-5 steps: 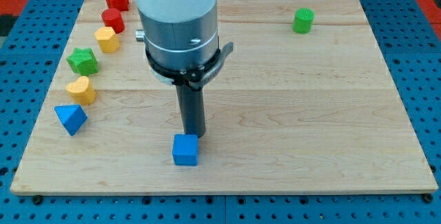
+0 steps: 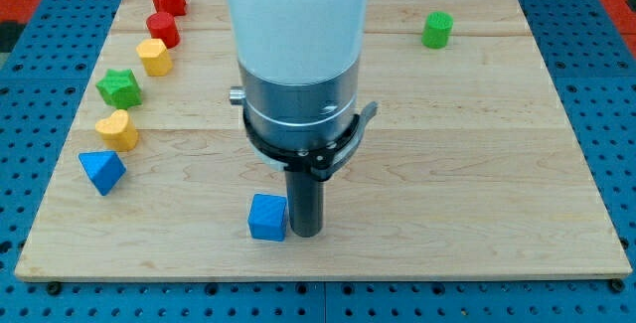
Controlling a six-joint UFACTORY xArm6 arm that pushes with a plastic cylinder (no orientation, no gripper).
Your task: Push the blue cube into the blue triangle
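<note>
Blue cube [image 2: 267, 217] sits at the frame's lower centre with my tip [image 2: 305, 234] touching its right side, placed to shove it leftward toward the blue triangle [image 2: 101, 171] at lower left; no jaws exist.

Blue cube [image 2: 267, 217], blue triangle [image 2: 101, 171], pale wooden board [image 2: 477, 164], dark rod.
</note>
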